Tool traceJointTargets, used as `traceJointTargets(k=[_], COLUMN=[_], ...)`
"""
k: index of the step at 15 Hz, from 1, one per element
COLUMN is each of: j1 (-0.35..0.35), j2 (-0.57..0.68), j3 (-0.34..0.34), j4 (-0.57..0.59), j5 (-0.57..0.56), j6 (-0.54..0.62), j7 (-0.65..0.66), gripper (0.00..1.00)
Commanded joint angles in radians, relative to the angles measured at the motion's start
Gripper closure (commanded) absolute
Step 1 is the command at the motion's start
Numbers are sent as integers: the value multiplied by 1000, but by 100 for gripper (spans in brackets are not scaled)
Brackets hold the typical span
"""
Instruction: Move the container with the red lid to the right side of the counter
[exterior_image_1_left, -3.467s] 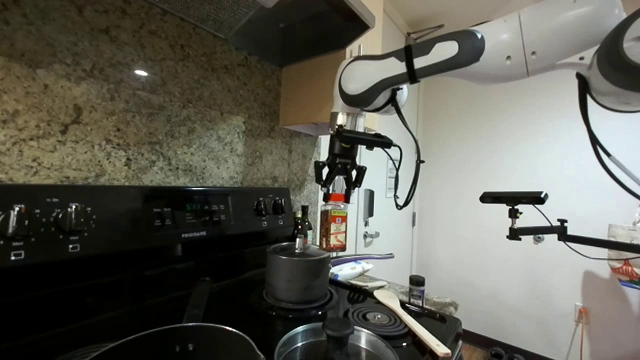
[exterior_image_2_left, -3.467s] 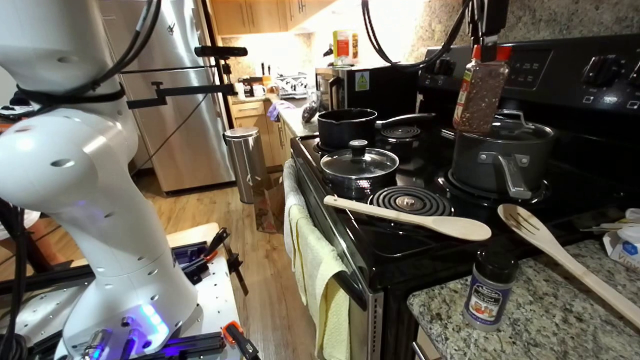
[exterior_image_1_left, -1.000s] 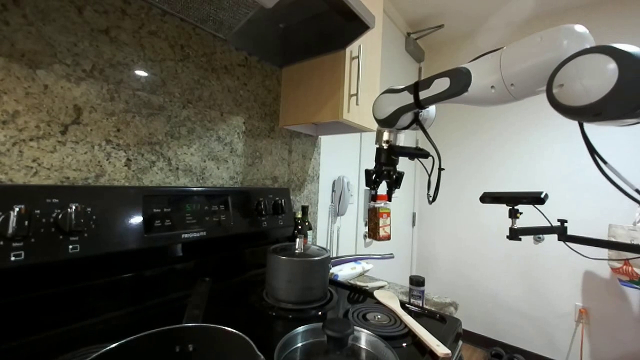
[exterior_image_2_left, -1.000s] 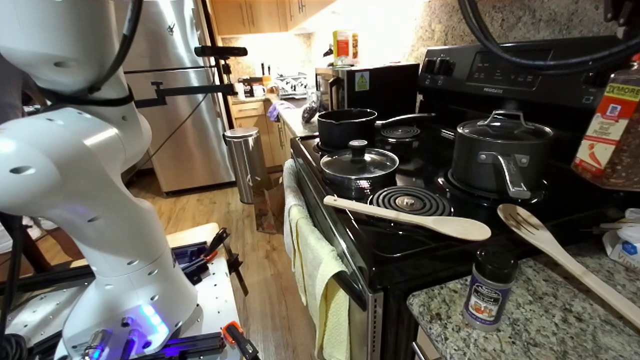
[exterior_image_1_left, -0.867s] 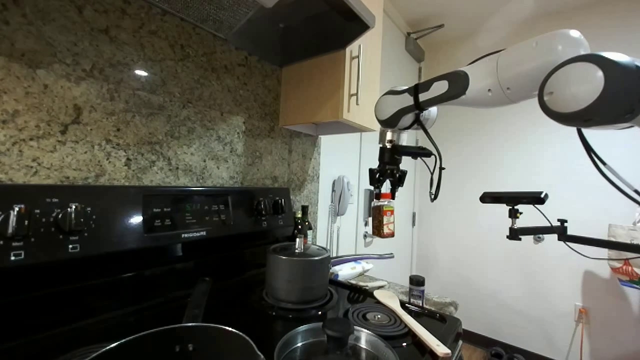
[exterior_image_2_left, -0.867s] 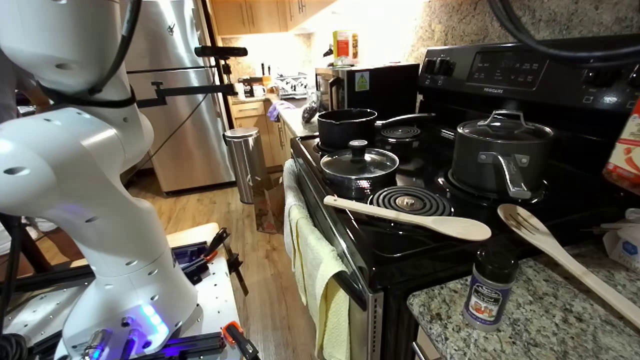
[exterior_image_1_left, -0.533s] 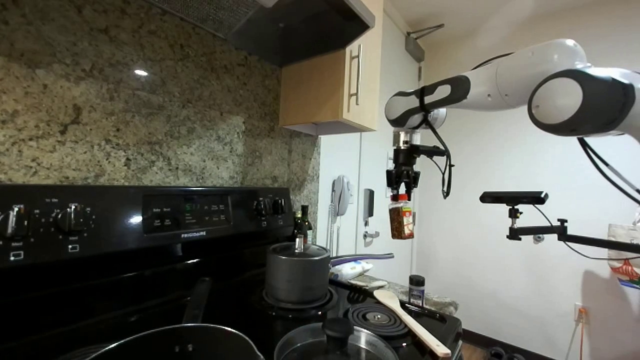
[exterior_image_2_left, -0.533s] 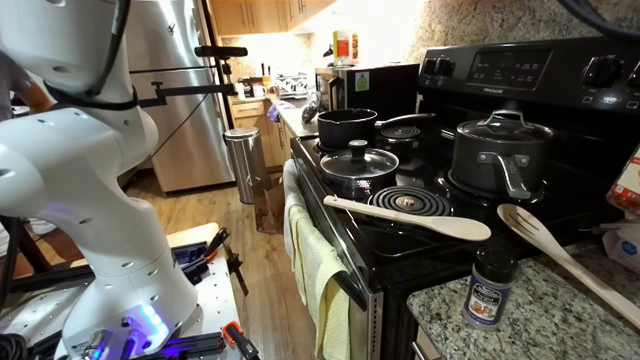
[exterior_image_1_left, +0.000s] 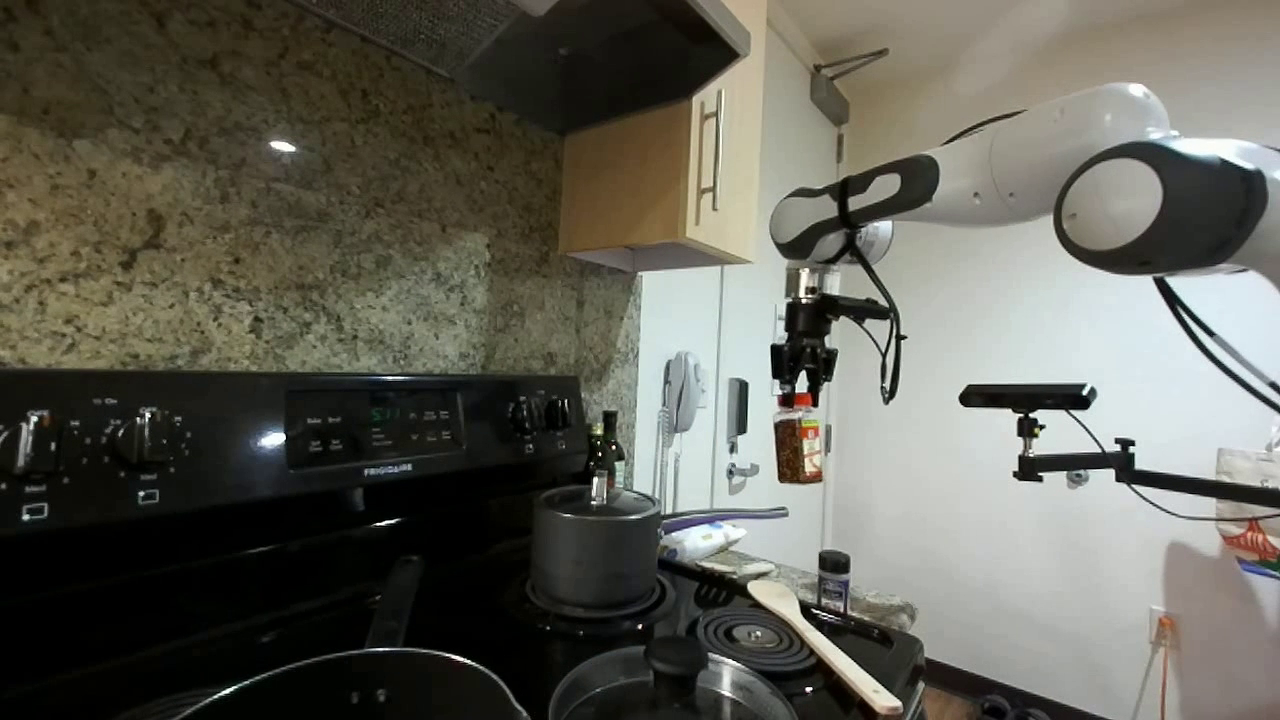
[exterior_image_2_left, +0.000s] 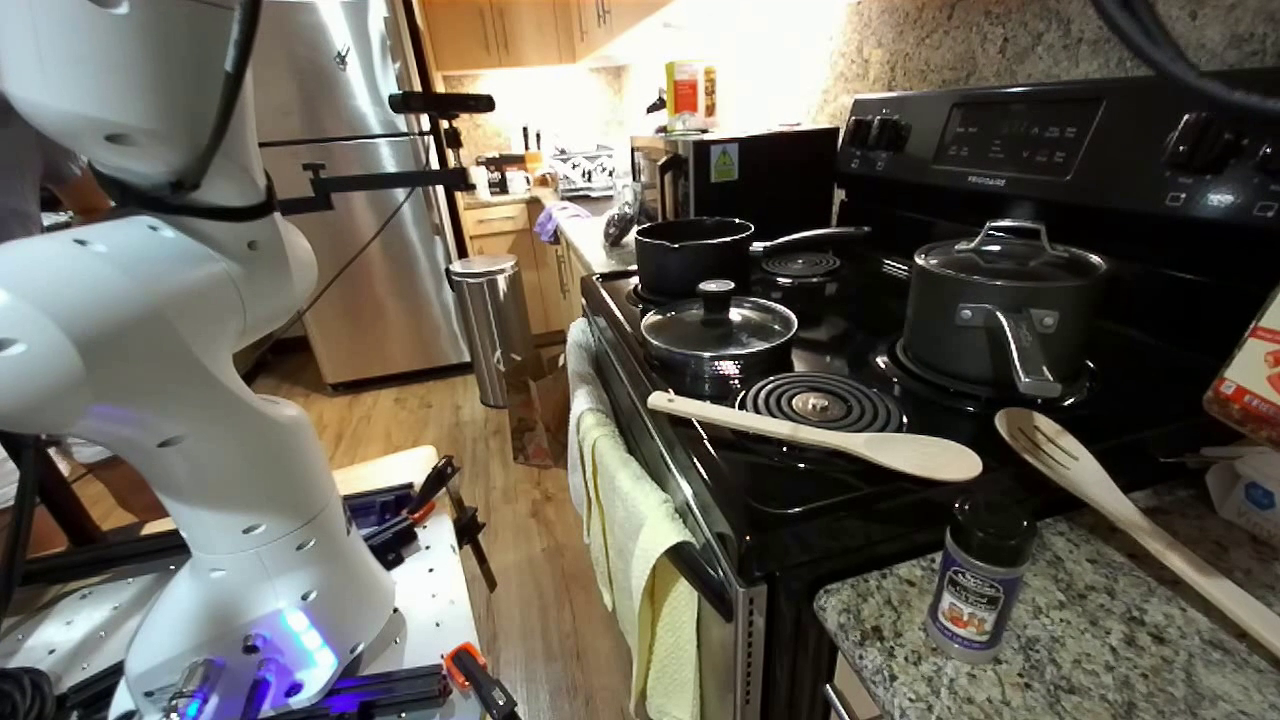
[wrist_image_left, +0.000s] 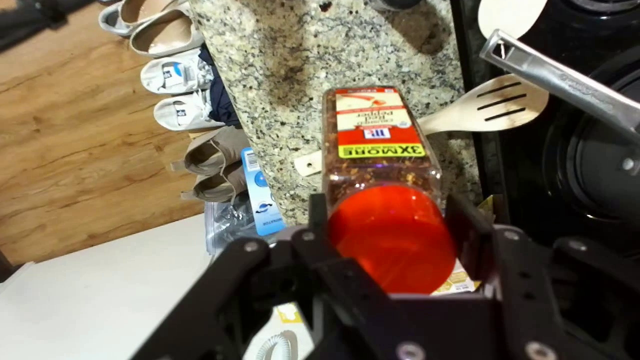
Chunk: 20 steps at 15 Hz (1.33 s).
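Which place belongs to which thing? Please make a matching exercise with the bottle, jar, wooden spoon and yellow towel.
1. bottle with red lid
2. jar with black lid
3. wooden spoon without slots
4. yellow towel

A. lying on the stove
B. standing upright on the counter
C. hanging on the stove's front
D. held in the air by the gripper

Right pairs: 1-D, 2-B, 3-A, 4-C.

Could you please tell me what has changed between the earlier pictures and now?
The red-capped bottle, still held by the end effector, has moved right in both exterior views, away from the gray lidded pot, and has turned somewhat. Nothing was newly grasped or released. The pot, wooden spoon and dark-capped jar stayed in place.
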Motion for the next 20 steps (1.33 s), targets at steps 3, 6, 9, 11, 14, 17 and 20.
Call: traceJointTargets(k=[3, 6, 9, 11, 14, 17, 20], j1=[-73, -101, -110, -112, -111, -99, -106], j2=[-35, -34, -34, 3, 2, -7, 0], j3=[-12, -20, -19, -21, -21, -14, 6], j4=[-240, -325, -391, -345, -355, -392, -444], j5=[176, 177, 145, 152, 151, 138, 162], j6=[222, 301, 334, 304, 307, 377, 434], j7=[-55, -105, -162, -127, -132, -163, -227], gripper=[65, 65, 65, 40, 65, 65, 65])
